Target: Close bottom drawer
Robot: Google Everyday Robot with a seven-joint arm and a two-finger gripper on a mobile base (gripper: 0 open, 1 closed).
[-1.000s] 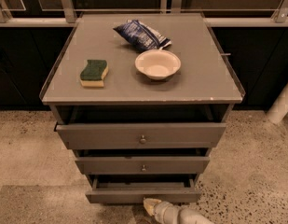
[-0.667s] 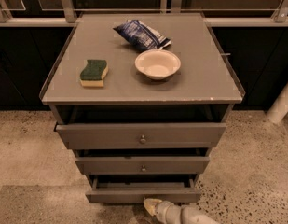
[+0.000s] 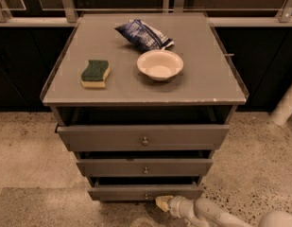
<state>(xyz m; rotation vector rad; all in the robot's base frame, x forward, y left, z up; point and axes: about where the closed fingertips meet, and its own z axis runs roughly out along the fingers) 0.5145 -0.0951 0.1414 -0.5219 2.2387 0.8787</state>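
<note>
The grey cabinet has three drawer fronts. The bottom drawer point(image 3: 136, 192), the narrowest one with a small round knob point(image 3: 146, 196), stands pulled out a little at the bottom of the camera view. My gripper point(image 3: 160, 203) comes in from the lower right on a pale arm point(image 3: 207, 214). Its yellowish tip sits just below and right of the knob, at or very near the drawer front.
The top drawer point(image 3: 143, 136) and middle drawer point(image 3: 144, 167) also stand slightly open. On the cabinet top point(image 3: 211, 86) lie a green-and-yellow sponge point(image 3: 95, 73), a white bowl point(image 3: 159, 64) and a blue snack bag point(image 3: 143, 35). Speckled floor point(image 3: 27, 150) surrounds the cabinet; a white pipe point(image 3: 285, 105) stands at right.
</note>
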